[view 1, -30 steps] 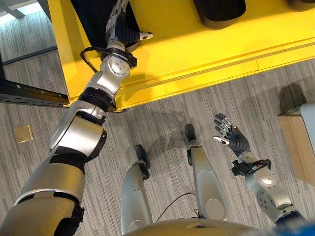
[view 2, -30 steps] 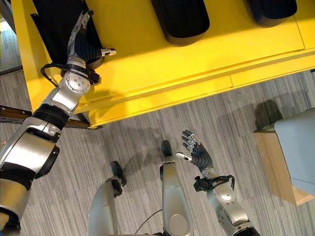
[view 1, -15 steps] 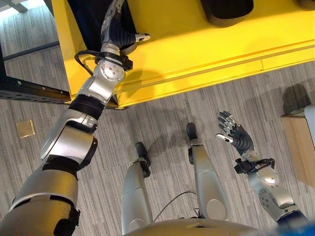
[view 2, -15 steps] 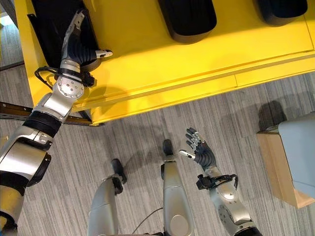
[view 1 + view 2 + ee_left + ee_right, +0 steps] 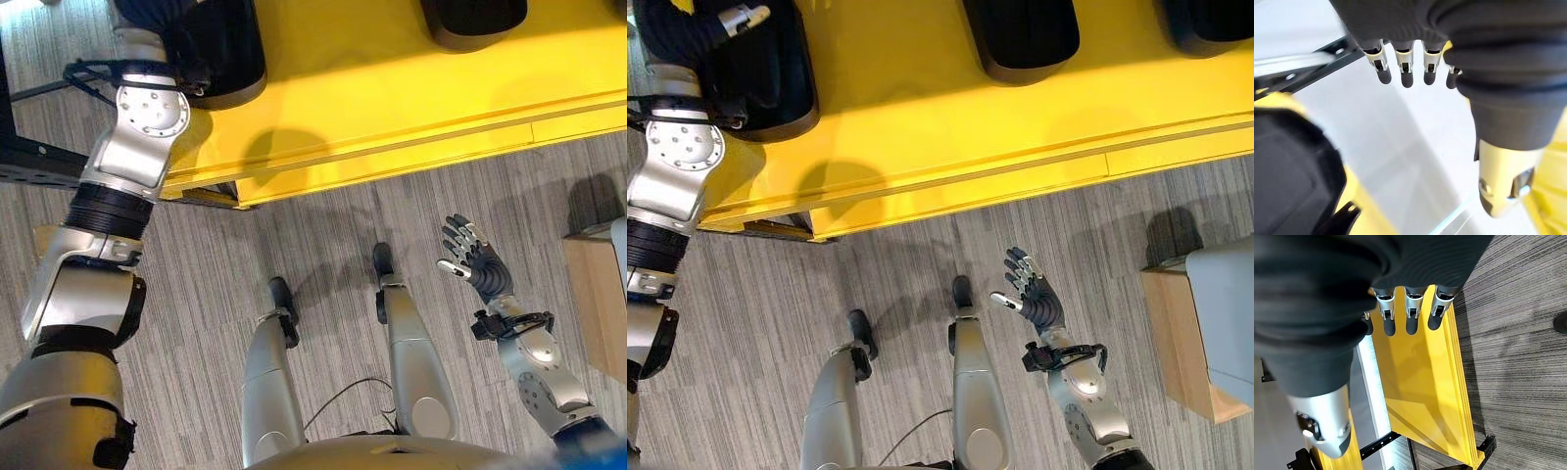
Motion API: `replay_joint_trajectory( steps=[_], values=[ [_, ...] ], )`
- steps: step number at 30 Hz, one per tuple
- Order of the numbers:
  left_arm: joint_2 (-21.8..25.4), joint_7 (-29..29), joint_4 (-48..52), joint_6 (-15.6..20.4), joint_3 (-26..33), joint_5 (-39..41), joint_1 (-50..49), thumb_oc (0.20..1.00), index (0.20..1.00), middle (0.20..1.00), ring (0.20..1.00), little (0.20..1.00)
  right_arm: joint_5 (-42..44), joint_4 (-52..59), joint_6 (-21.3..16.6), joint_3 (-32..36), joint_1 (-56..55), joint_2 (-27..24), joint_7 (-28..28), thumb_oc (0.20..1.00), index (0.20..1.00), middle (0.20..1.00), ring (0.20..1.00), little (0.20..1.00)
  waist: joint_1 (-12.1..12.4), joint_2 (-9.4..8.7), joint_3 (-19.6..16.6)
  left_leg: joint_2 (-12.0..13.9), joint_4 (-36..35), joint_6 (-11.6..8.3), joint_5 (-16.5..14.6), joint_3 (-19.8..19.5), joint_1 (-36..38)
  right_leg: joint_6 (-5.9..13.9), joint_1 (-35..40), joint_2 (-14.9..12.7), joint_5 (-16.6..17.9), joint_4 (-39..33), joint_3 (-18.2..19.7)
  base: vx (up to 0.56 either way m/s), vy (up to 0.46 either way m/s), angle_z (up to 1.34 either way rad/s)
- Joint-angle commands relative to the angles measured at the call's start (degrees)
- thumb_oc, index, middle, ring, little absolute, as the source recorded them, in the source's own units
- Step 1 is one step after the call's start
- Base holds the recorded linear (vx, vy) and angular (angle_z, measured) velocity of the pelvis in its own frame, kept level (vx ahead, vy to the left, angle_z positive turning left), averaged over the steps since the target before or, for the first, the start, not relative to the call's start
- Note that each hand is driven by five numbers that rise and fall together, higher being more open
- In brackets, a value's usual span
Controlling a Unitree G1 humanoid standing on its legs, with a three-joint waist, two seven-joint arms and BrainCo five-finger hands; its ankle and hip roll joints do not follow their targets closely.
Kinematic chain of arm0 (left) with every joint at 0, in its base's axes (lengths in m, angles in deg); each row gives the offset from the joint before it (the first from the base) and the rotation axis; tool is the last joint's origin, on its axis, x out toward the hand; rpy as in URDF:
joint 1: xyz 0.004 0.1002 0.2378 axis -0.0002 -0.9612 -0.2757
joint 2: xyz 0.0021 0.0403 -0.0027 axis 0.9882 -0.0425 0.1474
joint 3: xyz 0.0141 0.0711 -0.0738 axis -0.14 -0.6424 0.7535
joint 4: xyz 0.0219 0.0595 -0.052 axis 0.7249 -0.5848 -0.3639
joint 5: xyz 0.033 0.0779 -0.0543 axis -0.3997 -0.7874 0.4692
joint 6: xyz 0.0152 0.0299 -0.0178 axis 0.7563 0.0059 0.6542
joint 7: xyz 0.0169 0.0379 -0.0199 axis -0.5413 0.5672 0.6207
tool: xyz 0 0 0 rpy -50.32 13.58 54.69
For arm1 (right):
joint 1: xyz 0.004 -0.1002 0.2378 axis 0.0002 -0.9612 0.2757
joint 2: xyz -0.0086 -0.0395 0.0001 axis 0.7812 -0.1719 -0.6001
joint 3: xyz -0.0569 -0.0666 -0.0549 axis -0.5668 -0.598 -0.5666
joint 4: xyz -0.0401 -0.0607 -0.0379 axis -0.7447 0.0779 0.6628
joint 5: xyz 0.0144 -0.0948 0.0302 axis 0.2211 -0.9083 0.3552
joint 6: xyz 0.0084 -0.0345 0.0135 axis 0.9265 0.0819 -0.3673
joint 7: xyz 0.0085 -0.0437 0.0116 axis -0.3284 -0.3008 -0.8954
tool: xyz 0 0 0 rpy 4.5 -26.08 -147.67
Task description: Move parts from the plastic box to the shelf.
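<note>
The left hand reaches over the black part lying at the yellow shelf's left end, fingers straight, holding nothing. The right hand hovers over the floor, fingers spread, empty. More parts sit along the shelf's far edge.

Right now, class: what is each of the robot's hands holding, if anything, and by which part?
Nothing is held. The left hand is open above a black part on the yellow shelf; the right hand is open over the floor.
</note>
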Motion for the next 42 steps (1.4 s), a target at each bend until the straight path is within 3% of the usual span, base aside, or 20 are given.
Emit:
replay_joint_trajectory(
  steps=[1,8,14,17,23,25,26,27,28,29,38,39,40,42],
  values=[
    [3.6,1.8,3.4,3.2,3.3,-1.6,-1.4,1.0,1.0,1.0,1.0,1.0,0.5,4.3,-2.8,2.6,-1.8,-1.4,0.0,1.0,1.0,1.0,1.0,1.0,0.2,0.19,-2.3,1.3,0.8,-0.83,-0.9,-3.2,-2.0,1.77,5.3,-3.4,-3.4,0.8,-1.4,0.0,0.0,0.05],
    [4.9,0.0,16.3,5.0,8.4,-5.8,-12.5,1.0,1.0,1.0,1.0,1.0,-0.4,4.5,-3.0,3.6,-1.3,-0.7,0.5,1.0,1.0,1.0,1.0,1.0,1.2,-0.1,-2.3,1.2,0.4,-0.8,-0.8,-3.5,-1.4,1.81,6.2,-3.4,-3.2,0.2,-1.7,0.0,0.0,0.01],
    [3.9,-0.8,23.6,3.2,12.0,-15.2,-22.0,1.0,1.0,1.0,1.0,1.0,-1.2,4.0,-3.0,3.3,-0.3,0.0,0.9,1.0,1.0,1.0,1.0,1.0,2.0,-0.54,-2.1,1.2,0.4,-0.79,-1.0,-3.7,-0.8,1.82,6.9,-3.5,-3.4,0.3,-2.0,0.0,0.0,0.0],
    [-0.3,-2.8,28.3,3.1,13.8,-18.4,-30.8,1.0,1.0,1.0,1.0,1.0,-1.8,4.3,-3.1,2.8,0.7,0.7,1.5,1.0,1.0,1.0,1.0,1.0,2.4,-1.07,-2.0,1.1,0.2,-0.7,-1.0,-4.0,0.0,1.7,7.9,-3.5,-3.4,0.2,-2.2,0.0,0.007,0.05],
    [-2.6,-5.9,34.8,2.9,13.9,-27.6,-41.7,1.0,1.0,1.0,1.0,1.0,-2.8,5.2,-3.2,3.0,2.0,0.9,2.5,1.0,1.0,1.0,1.0,1.0,3.2,-1.93,-2.2,1.1,-0.6,-0.56,-0.9,-4.4,1.4,1.66,9.8,-3.5,-3.3,-0.7,-2.9,-0.01,0.004,0.06],
    [-2.9,-6.0,35.3,2.8,13.6,-29.3,-43.3,1.0,1.0,1.0,1.0,1.0,-2.9,5.2,-3.3,3.0,2.3,0.8,2.9,1.0,1.0,1.0,1.0,1.0,3.3,-2.21,-1.9,1.0,-1.1,-0.15,0.9,-4.1,1.0,1.28,9.6,-3.7,-2.0,-1.2,-3.4,-0.07,0.002,0.1],
    [-3.5,-6.1,35.4,2.9,12.9,-29.9,-44.4,1.0,1.0,1.0,1.0,1.0,-3.1,5.1,-3.3,2.8,2.4,0.9,3.1,1.0,1.0,1.0,1.0,1.0,3.4,-2.25,-2.3,1.0,-1.4,-0.47,-0.3,-4.6,1.9,1.58,10.4,-3.6,-3.1,-1.3,-3.1,-0.14,0.005,0.1],
    [-3.2,-6.3,34.3,2.1,11.4,-33.8,-46.9,1.0,1.0,1.0,1.0,1.0,-3.4,5.0,-3.4,3.0,2.5,0.8,3.6,1.0,1.0,1.0,1.0,1.0,3.6,-2.65,-1.9,0.8,-2.0,0.0,1.3,-4.3,1.7,1.28,10.3,-3.7,-1.8,-1.9,-3.6,0.04,-0.003,0.04],
    [-3.3,-6.2,34.2,2.1,11.3,-33.8,-46.8,1.0,1.0,1.0,1.0,1.0,-3.4,5.0,-3.3,3.0,2.5,0.8,3.6,1.0,1.0,1.0,1.0,1.0,3.6,-2.56,-2.2,0.8,-1.9,-0.35,-0.1,-4.7,2.3,1.59,10.8,-3.6,-3.0,-1.7,-3.3,-0.14,0.008,0.02],
    [-3.2,-6.4,33.3,1.8,10.2,-36.3,-47.7,1.0,1.0,1.0,1.0,1.0,-3.6,4.8,-3.3,3.1,2.6,1.0,4.0,1.0,1.0,1.0,1.0,1.0,3.7,-2.79,-1.8,0.7,-2.1,0.08,1.5,-4.3,1.6,1.27,10.4,-3.8,-1.8,-1.9,-3.7,0.0,0.0,0.0],
    [-5.5,-8.2,25.0,-1.0,5.1,-40.8,-47.1,1.0,1.0,1.0,1.0,1.0,-4.1,4.8,-2.7,3.4,2.4,1.1,4.4,1.0,1.0,1.0,1.0,1.0,3.4,-3.34,-1.7,0.8,-2.3,0.22,1.9,-4.3,1.4,1.17,10.2,-3.6,-1.6,-2.2,-3.6,-0.02,0.004,0.0],
    [-5.8,-8.2,24.0,-1.5,4.9,-41.1,-47.0,1.0,1.0,1.0,1.0,1.0,-4.1,4.7,-2.6,3.5,2.4,1.1,4.5,1.0,1.0,1.0,1.0,1.0,3.3,-3.29,-2.0,0.9,-2.3,-0.14,0.5,-4.7,2.0,1.46,10.7,-3.3,-2.9,-2.0,-3.3,-0.01,-0.001,-0.04],
    [-6.2,-8.5,23.2,-2.0,4.4,-41.2,-46.3,1.0,1.0,1.0,1.0,1.0,-4.1,4.7,-2.5,3.6,2.5,1.1,4.7,1.0,1.0,1.0,1.0,1.0,3.3,-3.37,-1.7,0.9,-2.3,0.2,2.0,-4.4,1.3,1.13,10.1,-3.5,-1.7,-2.2,-3.6,0.08,-0.002,-0.03],
    [-6.9,-8.5,21.0,-2.8,3.8,-41.8,-45.7,1.0,1.0,1.0,1.0,1.0,-4.0,4.6,-2.3,3.5,2.6,1.2,4.7,1.0,1.0,1.0,1.0,1.0,3.3,-3.34,-2.0,1.0,-2.0,-0.16,0.5,-4.7,1.8,1.33,10.5,-3.2,-3.0,-1.8,-3.3,0.0,0.0,0.0]
  ],
)
